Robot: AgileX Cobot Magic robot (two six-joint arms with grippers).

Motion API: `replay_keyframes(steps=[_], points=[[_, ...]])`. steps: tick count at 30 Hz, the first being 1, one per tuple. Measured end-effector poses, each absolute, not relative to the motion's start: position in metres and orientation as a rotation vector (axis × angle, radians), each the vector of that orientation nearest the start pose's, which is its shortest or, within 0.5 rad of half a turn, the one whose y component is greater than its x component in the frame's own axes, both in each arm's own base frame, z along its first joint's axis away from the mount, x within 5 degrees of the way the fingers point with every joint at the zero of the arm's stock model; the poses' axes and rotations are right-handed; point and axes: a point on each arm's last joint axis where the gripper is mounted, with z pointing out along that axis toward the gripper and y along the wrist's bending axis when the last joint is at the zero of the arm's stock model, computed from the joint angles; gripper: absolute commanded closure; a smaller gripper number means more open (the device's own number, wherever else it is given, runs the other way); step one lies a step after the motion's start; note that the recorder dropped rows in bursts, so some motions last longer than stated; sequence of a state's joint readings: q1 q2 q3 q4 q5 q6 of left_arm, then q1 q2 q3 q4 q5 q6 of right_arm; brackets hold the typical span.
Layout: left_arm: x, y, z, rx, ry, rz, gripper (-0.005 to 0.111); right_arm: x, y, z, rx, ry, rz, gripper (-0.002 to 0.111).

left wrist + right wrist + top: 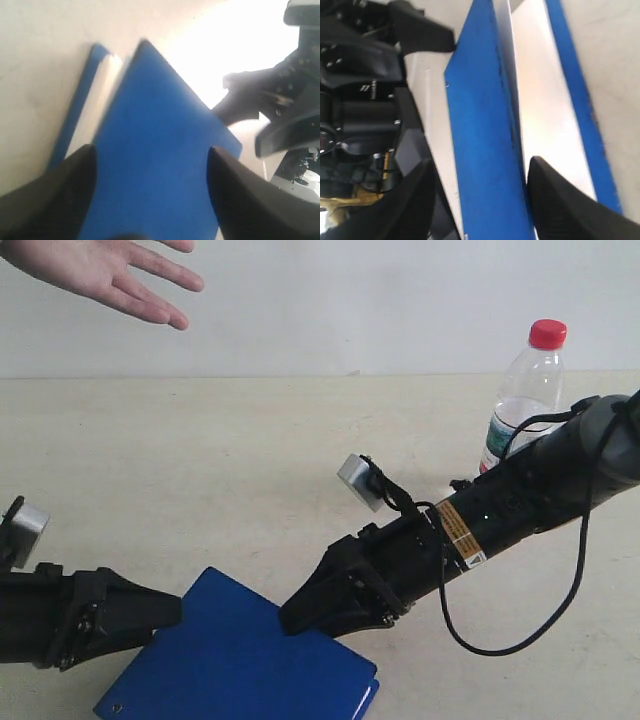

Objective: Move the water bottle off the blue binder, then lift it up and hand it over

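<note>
The water bottle (525, 390), clear with a red cap, stands upright on the table at the back right, off the blue binder (240, 660). The binder lies at the front centre. My left gripper (170, 612) is at its left edge and my right gripper (295, 618) at its far right edge. In the left wrist view the open left gripper (152, 149) has the binder (155, 100) showing between its fingers. In the right wrist view the open right gripper (481, 161) straddles a blue edge of the binder (480, 100), with white beside it.
A person's open hand (110, 275) hovers palm up at the back left. The right arm (520, 495) and its looping cable (560, 610) pass in front of the bottle. The beige table (200, 460) spreads between hand and binder.
</note>
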State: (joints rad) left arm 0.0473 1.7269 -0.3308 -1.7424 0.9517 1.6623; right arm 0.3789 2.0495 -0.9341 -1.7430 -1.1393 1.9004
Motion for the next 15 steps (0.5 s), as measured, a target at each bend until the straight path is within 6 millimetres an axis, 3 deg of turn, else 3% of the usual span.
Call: replay_keyframes(steps=[5,15], points=[[0.198,-0.065,0.114,0.014,2.442,-1.291,0.047,0.262,0.198,0.116,-0.758,2.56,1.737,0.058],[0.197,-0.071,0.124,0.04,2.348,-1.439,0.047,0.226,0.238,0.117,-1.002,2.551,1.796,0.058]])
